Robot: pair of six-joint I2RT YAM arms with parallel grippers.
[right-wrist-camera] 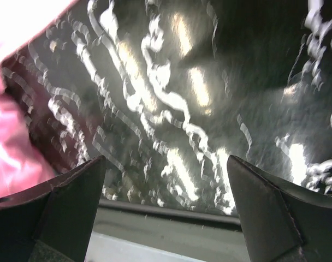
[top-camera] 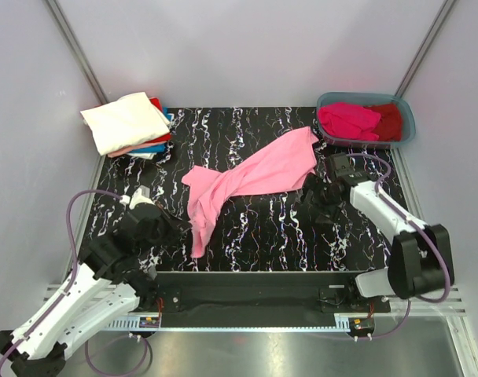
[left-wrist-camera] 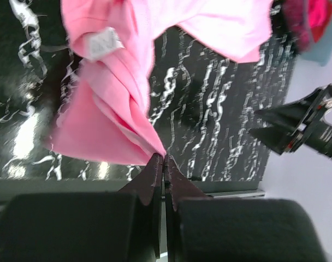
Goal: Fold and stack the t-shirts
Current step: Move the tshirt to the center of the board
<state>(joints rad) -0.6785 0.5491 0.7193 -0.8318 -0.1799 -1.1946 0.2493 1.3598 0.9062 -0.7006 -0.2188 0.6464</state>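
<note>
The grey-blue tub (top-camera: 363,95) sits on the worktop (top-camera: 302,236) beyond the right hand (top-camera: 316,200) and a little to its outer side. Inside it lie a magenta shirt (top-camera: 347,120), bunched on the side nearer the middle, and a dark red shirt (top-camera: 390,119) against the far outer wall.

The left hand (left-wrist-camera: 164,162) is closed, its two fingers (left-wrist-camera: 149,177) pinched together on one edge of the pink shirt (top-camera: 259,171). From that grip the cloth runs away from the hand in a loose, crumpled band across the middle of the worktop, widening towards the tub. Seen from the left wrist, a white label (left-wrist-camera: 103,42) shows on the cloth ahead of the fingers.

The right hand (right-wrist-camera: 166,191) is spread wide and holds nothing; only bare worktop shows between its fingers (right-wrist-camera: 62,202). It sits just beside the wide end of the pink shirt, and a fold of that cloth shows past one finger in the wrist view.

Well beyond the left hand, at the far corner on its side, is a pile (top-camera: 148,145) of folded shirts with a cream shirt (top-camera: 125,122) on top and red and blue edges showing underneath. It lies apart from the pink shirt.
</note>
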